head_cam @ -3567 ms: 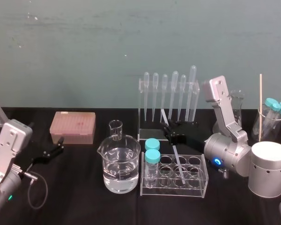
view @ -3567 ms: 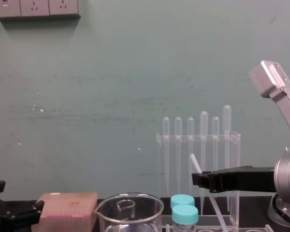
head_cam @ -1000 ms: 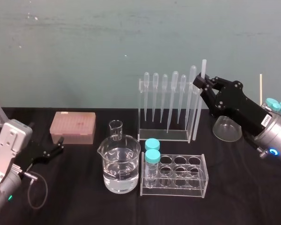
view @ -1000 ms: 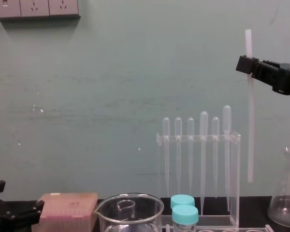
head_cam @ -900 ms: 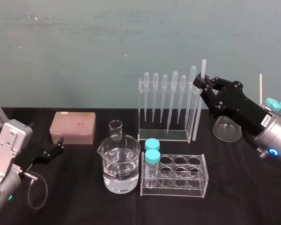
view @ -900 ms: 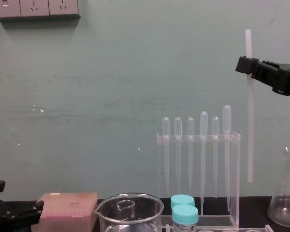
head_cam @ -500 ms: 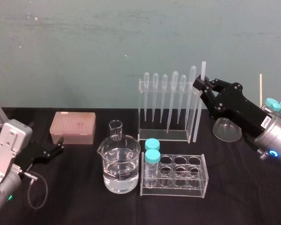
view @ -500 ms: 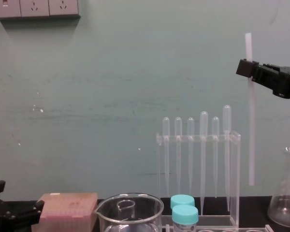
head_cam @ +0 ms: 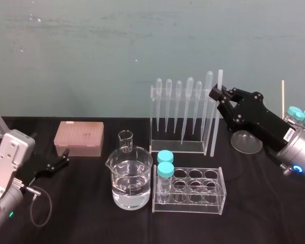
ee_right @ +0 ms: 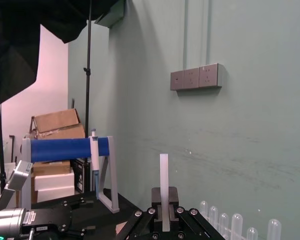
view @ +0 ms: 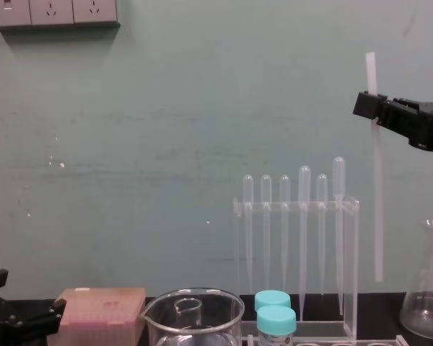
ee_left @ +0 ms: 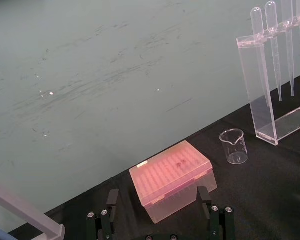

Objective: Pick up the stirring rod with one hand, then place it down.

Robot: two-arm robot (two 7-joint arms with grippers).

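**Stirring rod held upright in the right hand, just beside the pipette rack**

The stirring rod (head_cam: 214, 129) hangs close to upright, clamped between the two black fingers of the right hand (head_cam: 217, 94). The grip sits high on the rod. A short length sticks up above the fingers and the long remainder hangs down below them. In the chest view the rod (view: 378, 202) is a straight pale line beneath the hand (view: 368, 106), and its lower end stops clear of the black worktop (head_cam: 91, 218). The right wrist view shows the rod (ee_right: 163, 185) rising from between the closed fingers.

The rod is just to the right of the clear pipette rack (head_cam: 178, 145), near its right wall, and I cannot tell whether the two touch. A row of bulb-topped pipettes (head_cam: 189, 101) hangs in that rack. To the right of the rod, partly behind the right arm, stands a conical flask (head_cam: 245, 141). In front of it on the worktop is a clear tube rack (head_cam: 189, 190) holding two blue-capped tubes (head_cam: 165, 163). Left of that are a large beaker (head_cam: 129, 180) with clear liquid and a small empty beaker (head_cam: 125, 140) behind it.

The left hand (head_cam: 63, 158) is parked low at the far left with its fingers apart. It is near a pink tip box (head_cam: 79, 137) and well away from the rod.
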